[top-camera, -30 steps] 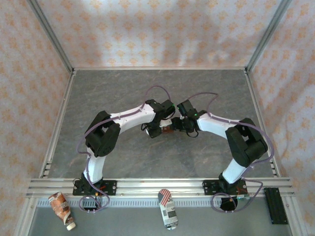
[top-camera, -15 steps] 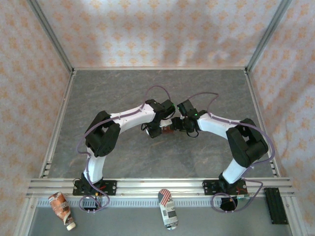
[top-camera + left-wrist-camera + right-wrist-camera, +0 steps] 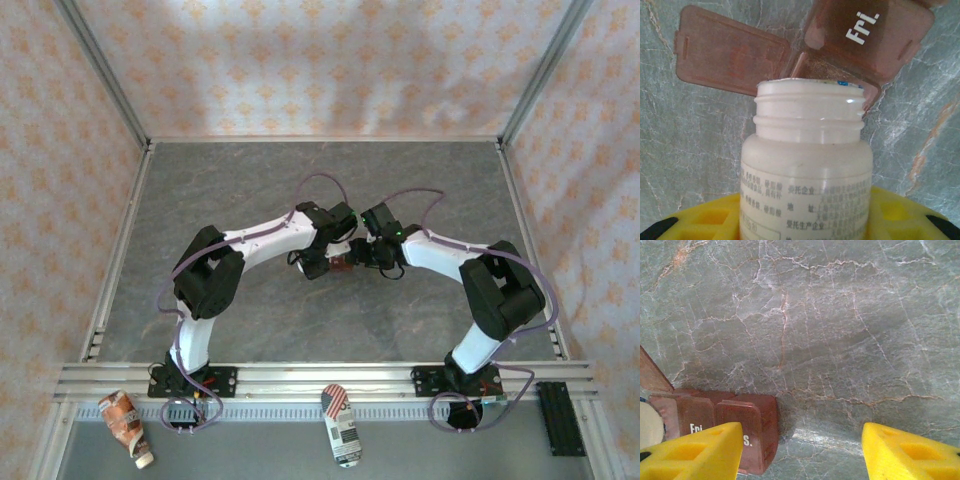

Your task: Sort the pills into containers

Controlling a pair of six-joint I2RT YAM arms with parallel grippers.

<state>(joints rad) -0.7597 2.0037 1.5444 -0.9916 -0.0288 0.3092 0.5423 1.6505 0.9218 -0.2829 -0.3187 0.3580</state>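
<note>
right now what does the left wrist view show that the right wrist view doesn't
Left wrist view: the left gripper clamps an uncapped white bottle, its mouth in front of an open compartment of the containers, with the flipped-back lid beside it. Right wrist view: the right gripper is open, the end of the containers showing past its left finger. Both: the containers and the closed Fri. lid.

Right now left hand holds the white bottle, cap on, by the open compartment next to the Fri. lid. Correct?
No: the white bottle has no cap; the left wrist view shows its bare threaded neck. The rest stands: the left hand holds it by the open compartment next to the Fri. lid.
</note>
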